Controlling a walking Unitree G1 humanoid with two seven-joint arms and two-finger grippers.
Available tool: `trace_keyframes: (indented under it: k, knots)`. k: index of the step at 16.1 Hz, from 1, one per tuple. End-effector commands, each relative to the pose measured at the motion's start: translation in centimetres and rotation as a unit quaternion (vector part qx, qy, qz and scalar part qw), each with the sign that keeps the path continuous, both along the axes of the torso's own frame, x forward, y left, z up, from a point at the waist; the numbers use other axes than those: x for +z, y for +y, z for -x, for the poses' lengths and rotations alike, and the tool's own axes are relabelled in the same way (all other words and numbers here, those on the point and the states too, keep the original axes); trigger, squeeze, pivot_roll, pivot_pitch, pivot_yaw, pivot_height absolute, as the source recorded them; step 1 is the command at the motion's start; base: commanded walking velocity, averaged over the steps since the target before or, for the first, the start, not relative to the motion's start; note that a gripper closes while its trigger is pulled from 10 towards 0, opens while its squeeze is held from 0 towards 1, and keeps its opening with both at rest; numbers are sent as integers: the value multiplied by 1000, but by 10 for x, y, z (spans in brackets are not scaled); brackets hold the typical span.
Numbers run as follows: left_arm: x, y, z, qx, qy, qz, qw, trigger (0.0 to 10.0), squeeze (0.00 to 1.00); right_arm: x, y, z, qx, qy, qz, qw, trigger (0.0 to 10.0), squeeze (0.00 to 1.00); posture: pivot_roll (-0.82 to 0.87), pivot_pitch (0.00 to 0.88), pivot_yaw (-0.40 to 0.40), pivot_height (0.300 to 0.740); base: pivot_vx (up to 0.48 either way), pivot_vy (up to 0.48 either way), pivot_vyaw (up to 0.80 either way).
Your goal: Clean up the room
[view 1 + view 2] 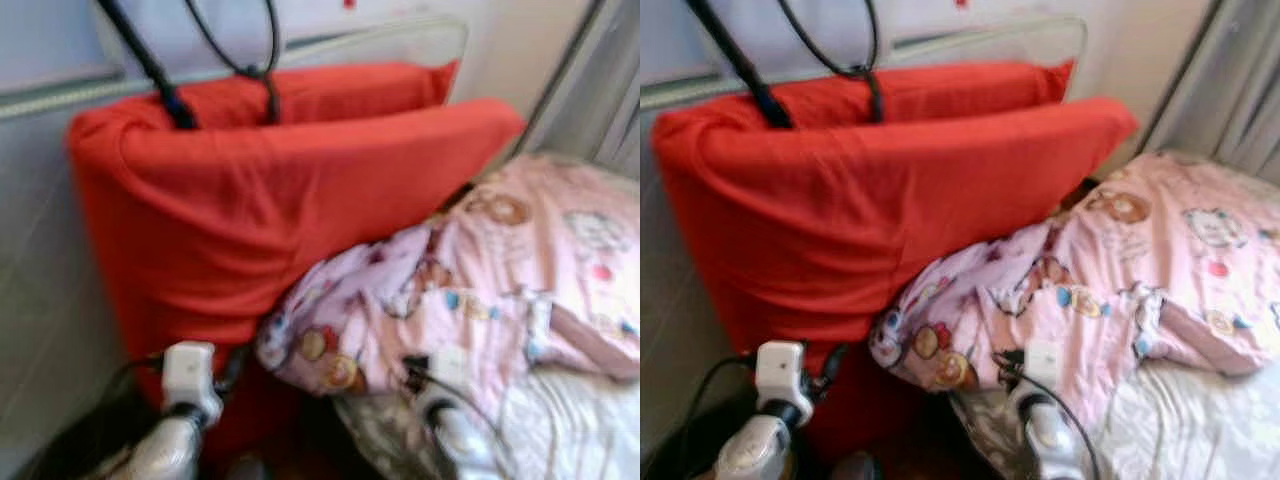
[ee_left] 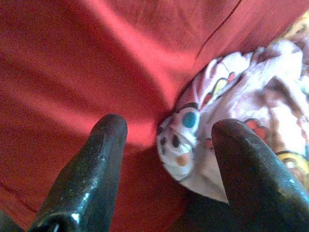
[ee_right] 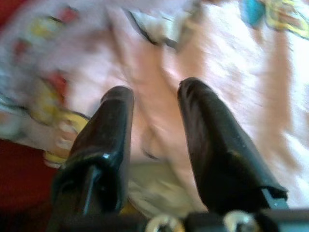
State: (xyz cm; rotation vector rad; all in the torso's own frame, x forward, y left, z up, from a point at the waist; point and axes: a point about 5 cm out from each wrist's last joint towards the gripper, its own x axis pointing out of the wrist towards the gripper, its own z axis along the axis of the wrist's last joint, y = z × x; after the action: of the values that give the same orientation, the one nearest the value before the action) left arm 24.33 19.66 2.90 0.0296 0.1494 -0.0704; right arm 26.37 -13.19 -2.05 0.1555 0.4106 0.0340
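A big red cushion (image 1: 270,200) leans upright against the wall at the head of the bed. A pink cartoon-print quilt (image 1: 480,290) lies crumpled on the bed, its corner (image 2: 188,140) pressed against the cushion. My left gripper (image 2: 166,128) is open, pointing at the seam between the red cushion (image 2: 96,63) and the quilt corner, nothing between its fingers. My right gripper (image 3: 154,94) is open just above the pink quilt (image 3: 217,63). Both silver wrists show at the bottom of the eye views, the left wrist (image 1: 185,400) and the right wrist (image 1: 440,410).
A white patterned sheet (image 1: 570,420) covers the mattress at lower right. Black cables (image 1: 240,50) hang over the cushion's top. A grey curtain (image 1: 610,90) hangs at the far right, and a pale wall (image 1: 40,250) runs along the left.
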Motion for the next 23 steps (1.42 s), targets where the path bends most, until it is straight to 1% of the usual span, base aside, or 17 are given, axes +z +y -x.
trace_keyframes:
  k: [1, 4, 6, 7, 8, 9, 11, 13, 14, 17, 18, 19, 21, 22, 23]
  knots:
    - [2, -12, -4, -15, -4, 10, 1000, 10000, 0, 2, -16, -1, -22, -5, 13, 1000, 10000, 0, 82, 22, -38, 624, 480, 0, 0]
    - [2, -12, -4, -13, -6, 12, 1000, 10000, 0, 1, -15, 0, -23, -6, 16, 1000, 10000, 0, 82, 14, -35, 624, 97, 0, 0]
    - [3, -12, -4, -14, -7, 10, 1000, 10000, 0, -3, -17, 3, -34, 10, 22, 999, 10000, 0, 84, 12, -32, 624, 0, 0, 0]
    - [4, -12, -5, -15, -8, 9, 1000, 10000, 0, -9, -20, 7, -41, 41, 24, 998, 10000, 102, 84, 18, -27, 624, 0, 0, 0]
    - [5, -12, -5, -17, -9, 9, 1000, 10000, 0, -12, -23, 9, -54, 56, 15, 997, 10000, 1000, 84, 22, -25, 624, 0, 0, 0]
    - [5, -12, -6, -17, -9, 9, 1000, 10000, 0, -13, -24, 9, -57, 57, 13, 997, 10000, 1000, 84, 22, -25, 624, 0, 0, 0]
    - [8, -13, -5, -23, -12, 8, 1000, 10000, 0, -16, -30, 11, -75, 81, 17, 994, 10000, 1000, 89, 51, -13, 624, 0, 0, 0]
    - [9, -12, -4, -27, -12, 5, 1000, 10000, 0, -17, -41, 10, -111, 102, 26, 988, 10000, 1000, 99, 74, -8, 624, 0, 0, 0]
    - [10, -11, -4, -28, -12, 3, 1000, 10000, 0, -17, -43, 10, -115, 105, 20, 988, 10000, 1000, 102, 83, -5, 624, 0, 0, 0]
    - [12, -10, -2, -28, -11, 0, 1000, 10000, 0, -17, -43, 8, -102, 109, 16, 989, 10000, 1000, 111, 109, 2, 624, 0, 0, 0]
    - [12, -10, -1, -29, -11, 0, 1000, 10000, 0, -16, -42, 7, -98, 111, 12, 989, 10000, 200, 115, 125, 5, 624, 0, 0, 0]
    - [13, -10, 0, -30, -11, 1, 999, 10000, 0, -15, -41, 5, -92, 112, 8, 989, 10000, 0, 119, 133, 6, 624, 0, 0, 0]
    - [16, -11, 4, -32, -13, 1, 999, 10000, 0, -13, -40, 1, -91, 112, 11, 989, 10000, 0, 131, 157, 5, 624, 0, 0, 0]
    - [18, -10, 5, -32, -13, 1, 999, 10000, 0, -11, -42, -1, -100, 113, 17, 988, 10000, 0, 134, 168, 5, 624, 0, 0, 0]
    - [19, -10, 8, -33, -13, 1, 999, 10000, 0, -8, -43, -4, -107, 103, 18, 989, 10000, 1000, 138, 185, 5, 624, 0, 0, 0]
